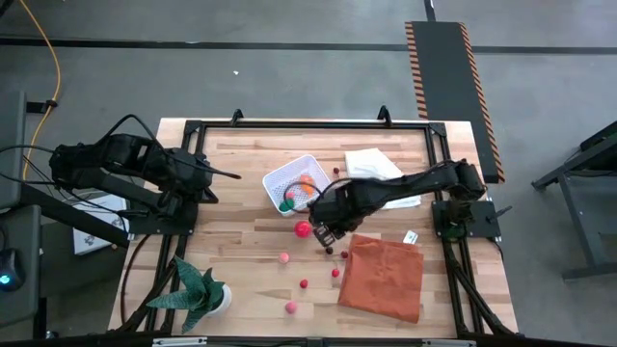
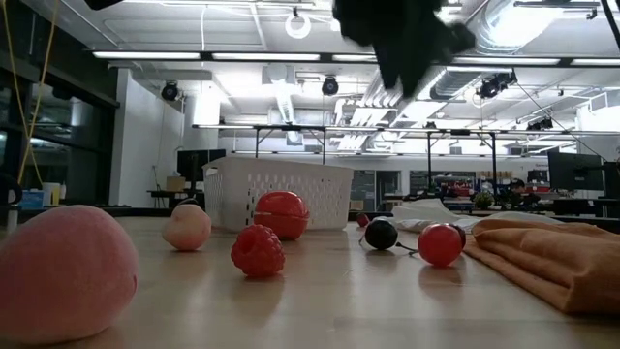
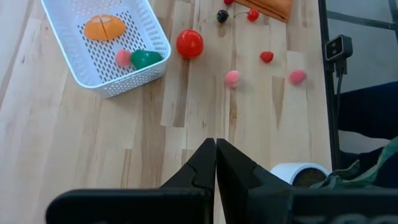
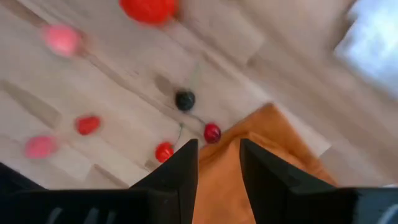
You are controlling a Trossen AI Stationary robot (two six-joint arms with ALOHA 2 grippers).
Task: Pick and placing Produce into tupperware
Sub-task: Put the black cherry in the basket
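Observation:
The white mesh tupperware (image 1: 292, 181) (image 3: 134, 78) sits on the table's far middle. It holds an orange piece (image 3: 104, 27), a green piece (image 3: 147, 59) and a pink one (image 3: 123, 57). A red ball (image 1: 303, 228) (image 4: 149, 9) lies just near of the tub. Small pink and red produce (image 1: 284, 257) (image 1: 290, 307) and a pair of cherries (image 4: 185, 100) (image 4: 212, 132) are scattered nearer. My right gripper (image 1: 325, 234) (image 4: 219, 152) hovers open and empty above the cherries, beside the red ball. My left gripper (image 3: 215, 155) (image 1: 231, 174) waits shut at the table's left.
An orange cloth (image 1: 383, 277) (image 2: 542, 254) lies on the near right, just beside the cherries. A white cloth (image 1: 378, 166) lies to the right of the tub. A green spiky potted plant (image 1: 198, 292) stands at the near left corner. Black frame rails run along the table's edges.

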